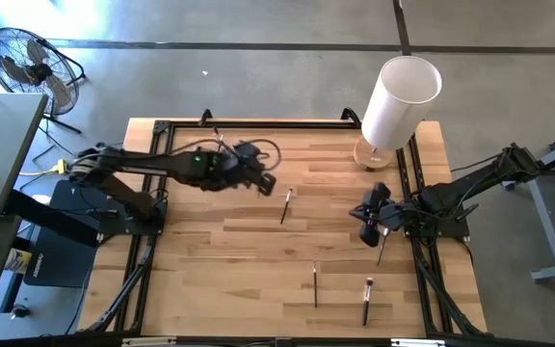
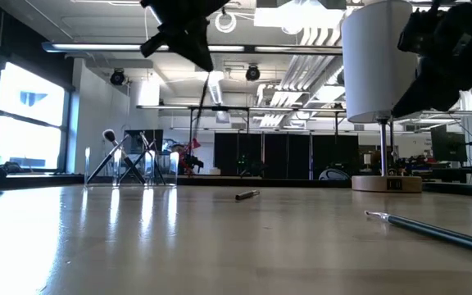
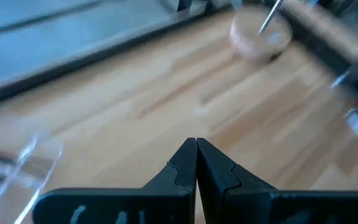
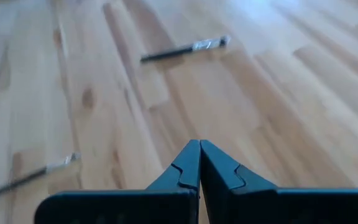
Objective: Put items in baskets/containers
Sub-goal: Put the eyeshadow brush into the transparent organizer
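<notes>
The clear plastic cup (image 1: pixel 222 145) stands near the table's far edge, and several brushes lean inside it (image 2: pixel 129 164). Other thin dark brushes lie flat on the wood: one at mid-table (image 1: pixel 286 204), two near the near edge (image 1: pixel 315 284) (image 1: pixel 367 301), and one beside the right arm (image 1: pixel 382 247). My left gripper (image 1: pixel 266 185) hovers shut between the cup and the mid-table brush, with nothing visible between its fingers (image 3: pixel 196 143). My right gripper (image 1: pixel 370 235) is shut and empty (image 4: pixel 199 143), raised above the wood at the table's right side.
A tall white cylinder (image 1: pixel 398 101) on a round wooden base (image 1: pixel 374 152) stands at the far right corner. Black rails (image 1: pixel 408 173) run along the table's sides. A floor fan (image 1: pixel 32 67) stands off the table, beyond its far left corner. Bare wood lies at the near left.
</notes>
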You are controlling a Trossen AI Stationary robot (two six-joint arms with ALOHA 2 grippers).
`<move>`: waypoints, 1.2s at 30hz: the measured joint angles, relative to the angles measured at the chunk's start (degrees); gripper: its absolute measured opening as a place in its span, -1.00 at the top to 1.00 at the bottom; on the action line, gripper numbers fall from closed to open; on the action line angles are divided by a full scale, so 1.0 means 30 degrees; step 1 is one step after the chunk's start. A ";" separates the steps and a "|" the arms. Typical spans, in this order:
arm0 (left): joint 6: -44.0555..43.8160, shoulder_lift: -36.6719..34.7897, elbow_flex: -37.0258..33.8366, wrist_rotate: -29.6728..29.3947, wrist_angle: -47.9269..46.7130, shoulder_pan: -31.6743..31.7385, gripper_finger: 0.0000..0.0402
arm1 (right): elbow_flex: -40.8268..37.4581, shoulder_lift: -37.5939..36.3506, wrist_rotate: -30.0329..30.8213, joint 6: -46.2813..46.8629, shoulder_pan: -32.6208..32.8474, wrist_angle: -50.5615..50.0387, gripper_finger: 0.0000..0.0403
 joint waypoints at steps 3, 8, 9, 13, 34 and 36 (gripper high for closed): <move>0.1135 -0.1429 -0.1589 0.0561 0.0979 0.1040 1.00 | 0.0000 0.0052 0.0866 0.0008 -0.0382 0.0849 0.99; 0.3214 -0.4210 -0.4308 0.1697 0.2471 0.3099 1.00 | -0.0007 0.0380 0.1679 0.0014 -0.1858 0.2723 0.99; 0.3630 -0.4870 -0.4907 0.1914 0.2567 0.3568 1.00 | -0.0007 0.0508 0.1746 0.0015 -0.2215 0.2942 0.99; 0.5555 -0.7113 -0.6803 0.2615 0.3925 0.5361 1.00 | -0.0007 0.1323 0.1711 0.0007 -0.3481 0.4490 0.99; 1.0058 -1.4181 -1.2579 1.0053 0.3775 1.5172 1.00 | 0.0007 0.7150 -0.0599 0.0952 -0.6646 1.2476 0.99; 0.9825 -1.4201 -1.3225 1.0107 0.3942 1.5317 1.00 | 0.0021 0.7148 -0.0664 0.1012 -0.6742 1.2707 0.99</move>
